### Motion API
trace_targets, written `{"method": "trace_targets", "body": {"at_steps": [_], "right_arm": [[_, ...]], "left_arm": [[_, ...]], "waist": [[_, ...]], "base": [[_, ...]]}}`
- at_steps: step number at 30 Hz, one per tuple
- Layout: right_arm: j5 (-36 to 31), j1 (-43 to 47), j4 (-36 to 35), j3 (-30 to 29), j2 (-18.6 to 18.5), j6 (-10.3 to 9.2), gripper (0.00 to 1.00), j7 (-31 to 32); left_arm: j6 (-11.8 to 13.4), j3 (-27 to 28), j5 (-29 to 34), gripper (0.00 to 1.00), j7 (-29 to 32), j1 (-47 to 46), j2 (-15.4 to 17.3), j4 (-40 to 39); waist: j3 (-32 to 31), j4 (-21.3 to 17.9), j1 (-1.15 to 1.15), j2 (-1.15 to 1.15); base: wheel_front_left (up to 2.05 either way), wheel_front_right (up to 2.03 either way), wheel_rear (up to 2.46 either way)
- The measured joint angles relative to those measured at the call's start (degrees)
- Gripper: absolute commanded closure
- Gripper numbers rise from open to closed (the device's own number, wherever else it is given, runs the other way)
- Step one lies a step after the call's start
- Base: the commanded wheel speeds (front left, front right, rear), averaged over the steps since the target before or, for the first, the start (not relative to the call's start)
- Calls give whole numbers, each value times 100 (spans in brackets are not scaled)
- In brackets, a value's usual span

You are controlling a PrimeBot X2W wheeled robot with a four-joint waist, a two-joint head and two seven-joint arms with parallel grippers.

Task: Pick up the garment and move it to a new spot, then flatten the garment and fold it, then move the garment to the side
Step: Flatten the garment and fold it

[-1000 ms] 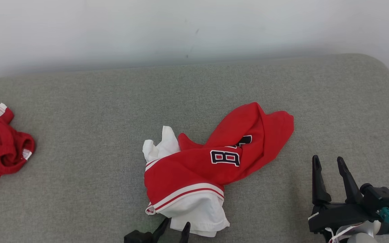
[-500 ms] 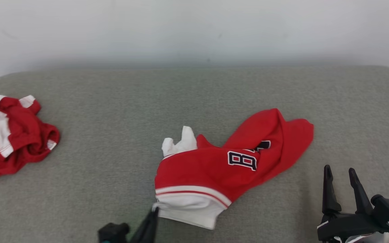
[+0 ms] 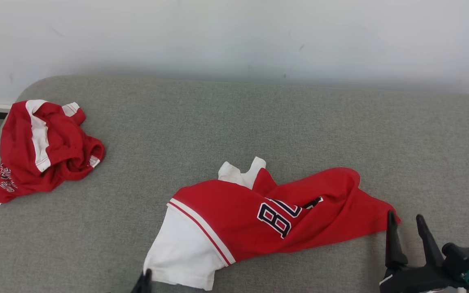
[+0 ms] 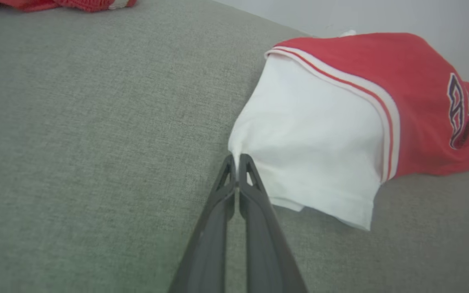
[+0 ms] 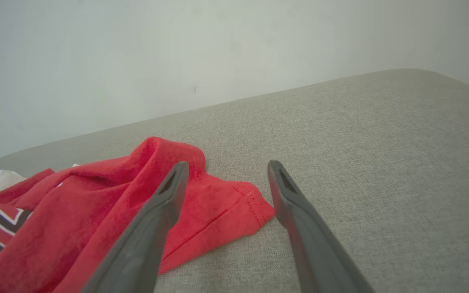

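Stretched out now, the garment (image 3: 267, 215) no longer lies bunched as it did a second ago. Its white end is drawn toward your left gripper (image 3: 144, 281). The head camera has also swung, so don't read that shift as cloth moving. You can judge the pull on the white end as all but done.

In the head view, the left gripper's tip sits right at the white corner. Your right gripper (image 3: 404, 217) stands spread, its near finger just beside the red hem, gripping nothing. A second red garment (image 3: 43, 150) lies well apart, far beyond the left gripper on the grey cushion (image 3: 218, 114).

In the left wrist view, the jaws are pinched tight on the white corner, with cloth fanning ahead and to the right of the tips.

In the right wrist view, the fingers stand wide, and the red hem lies between them, apparently untouched.
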Motion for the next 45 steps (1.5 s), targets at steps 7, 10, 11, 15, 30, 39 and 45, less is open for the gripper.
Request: {"method": "trace_targets", "body": {"at_steps": [7, 10, 11, 15, 30, 39, 45], "right_arm": [[-126, -60, 509, 229, -310, 0, 0, -1], [-176, -225, 817, 337, -483, -1, 0, 0], [-177, -300, 904, 397, -523, 0, 0, 0], [-208, -637, 1334, 636, -720, 0, 0, 0], [135, -1680, 2763, 1365, -1032, 0, 98, 0], [188, -1589, 2174, 1168, -1078, -1, 100, 0], [308, -1012, 1274, 857, -999, -1, 100, 0]], "left_arm": [[-43, 44, 58, 0, 0, -28, -214, 147], [-51, 99, 116, 0, 0, -51, -211, 159], [-54, 111, 121, 0, 0, -52, -203, 179], [-87, 87, 136, 0, 0, -81, -182, 393], [-144, -194, -10, 7, -9, -722, -296, 1278], [-145, -344, -260, 100, 0, -905, -374, 1312], [-145, 130, -182, 100, 0, -471, -297, 520]], "waist": [[-21, -21, 0, 0], [-13, -34, 0, 0], [-8, -40, 0, 0], [20, -56, 0, 0], [240, 81, 0, 0], [175, 15, 0, 0], [44, -31, 0, 0]], "base": [[0, 0, 0], [0, 0, 0], [0, 0, 0], [0, 0, 0], [0, 0, 0], [0, 0, 0], [0, 0, 0]]}}
